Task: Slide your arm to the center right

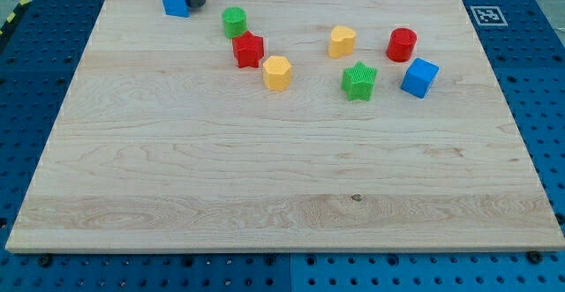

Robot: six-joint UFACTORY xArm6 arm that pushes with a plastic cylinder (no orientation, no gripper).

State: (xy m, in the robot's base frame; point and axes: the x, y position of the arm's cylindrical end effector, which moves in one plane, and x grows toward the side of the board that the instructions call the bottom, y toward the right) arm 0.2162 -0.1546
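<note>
My tip (194, 3) is at the view's top left, at the board's far edge, touching the right side of a blue block (175, 2). The rod runs up out of the frame. To its right lie a green cylinder (234, 21), a red star-like block (248, 49) and a yellow hexagonal block (277, 72). Further right are a yellow block (342, 41), a green star (359, 81), a red cylinder (402, 44) and a blue cube (420, 78). The blue cube lies nearest the board's right side.
The wooden board (282, 186) sits on a blue perforated table. A black-and-white marker tag (486, 15) lies off the board's top right corner.
</note>
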